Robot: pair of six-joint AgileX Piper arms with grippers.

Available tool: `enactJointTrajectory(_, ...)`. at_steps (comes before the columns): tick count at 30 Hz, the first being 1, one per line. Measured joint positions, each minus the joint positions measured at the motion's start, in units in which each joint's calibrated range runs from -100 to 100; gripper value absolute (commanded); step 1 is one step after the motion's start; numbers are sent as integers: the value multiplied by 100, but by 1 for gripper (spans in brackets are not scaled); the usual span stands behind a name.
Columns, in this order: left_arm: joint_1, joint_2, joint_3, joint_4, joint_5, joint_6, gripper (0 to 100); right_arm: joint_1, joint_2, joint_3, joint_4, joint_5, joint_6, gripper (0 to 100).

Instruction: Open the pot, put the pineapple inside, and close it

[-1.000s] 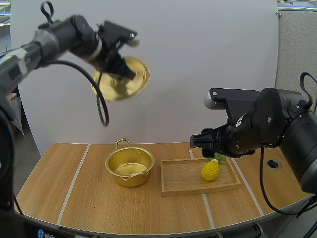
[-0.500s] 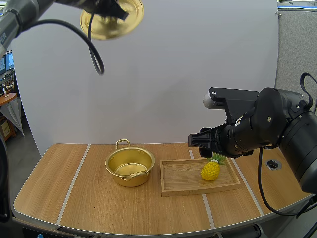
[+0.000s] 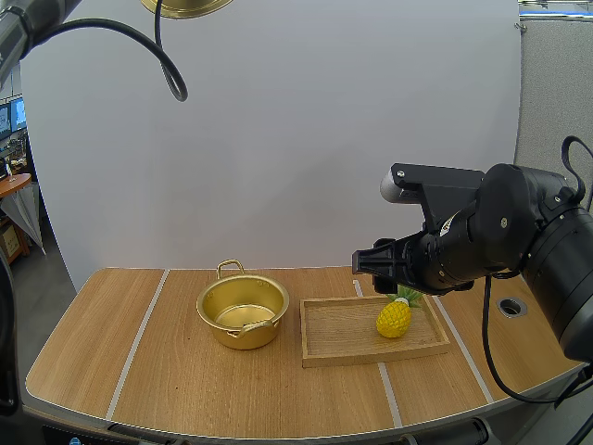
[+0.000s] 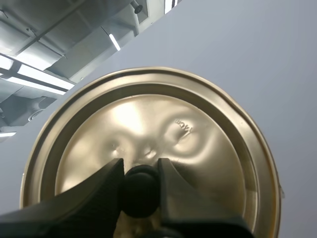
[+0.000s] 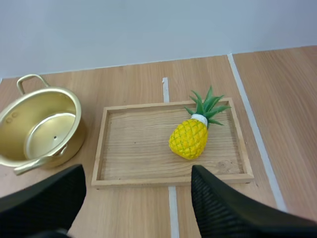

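Pot [image 3: 243,312] open, lid [image 3: 185,6] lifted clear.
At upper left of the high view the lid, mid-height a second ago, has climbed to the frame's top edge, its knob clamped in the left gripper [image 4: 141,184]. The pot sits uncovered at lower centre-left. To its right the pineapple [image 3: 394,318] lies untouched in the tray [image 3: 343,354]. The right gripper [image 5: 137,171] hovers above it, fingers spread and seemingly empty. Opening looks done, so picking up the pineapple comes next.
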Motion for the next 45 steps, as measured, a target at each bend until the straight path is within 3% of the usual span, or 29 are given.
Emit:
enactJointTrajectory(9, 0, 0, 0, 21, -19, 10, 0, 0, 261, 0, -447, -379, 1220, 100)
enactJointTrajectory(11, 0, 0, 0, 21, -19, 10, 0, 0, 1058, 0, -890, -486, 2025, 100)
enactJointTrajectory(17, 0, 0, 0, 21, -34, 10, 0, 0, 1972, -49, -1191, -619, 2637, 100)
enactJointTrajectory(30, 0, 0, 0, 21, -34, 10, 0, 0, 3433, -1080, -1338, -661, 3517, 100)
enactJointTrajectory(35, 0, 0, 0, 32, -34, 10, 0, 0, 4095, -1442, -1751, -545, 4066, 100)
enactJointTrajectory(45, 0, 0, 0, 32, -34, 10, 0, 0, 4398, -1470, -1784, -545, 4212, 100)
